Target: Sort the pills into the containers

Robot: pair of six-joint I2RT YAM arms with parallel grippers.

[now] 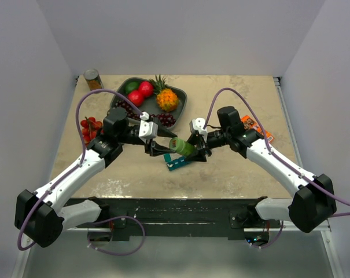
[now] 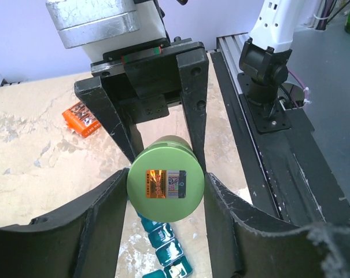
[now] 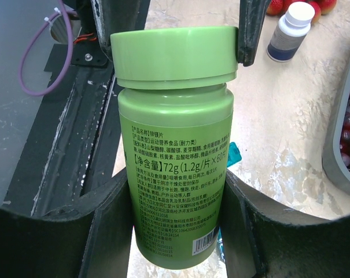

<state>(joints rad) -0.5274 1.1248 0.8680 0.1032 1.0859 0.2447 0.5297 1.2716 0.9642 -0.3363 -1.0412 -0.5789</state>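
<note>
A green pill bottle (image 1: 181,146) hangs tilted above the table between both arms. My right gripper (image 1: 196,152) (image 3: 177,197) is shut on its labelled body (image 3: 175,174). My left gripper (image 1: 165,145) (image 2: 166,188) has a finger pressed on each side of the green cap (image 2: 166,159). Under the bottle lies the strip of teal containers (image 1: 177,163) (image 2: 169,246), and a corner of it shows in the right wrist view (image 3: 234,155). One open cube holds a pale pill (image 2: 177,270); other pills are hidden.
At the back stands a dark fruit tray (image 1: 183,104), with a tin can (image 1: 93,79) at its left. Red fruit (image 1: 91,126) lies by the left arm. An orange packet (image 1: 254,125) (image 2: 82,119) lies at the right. A small white-capped bottle (image 3: 291,30) stands near the red fruit.
</note>
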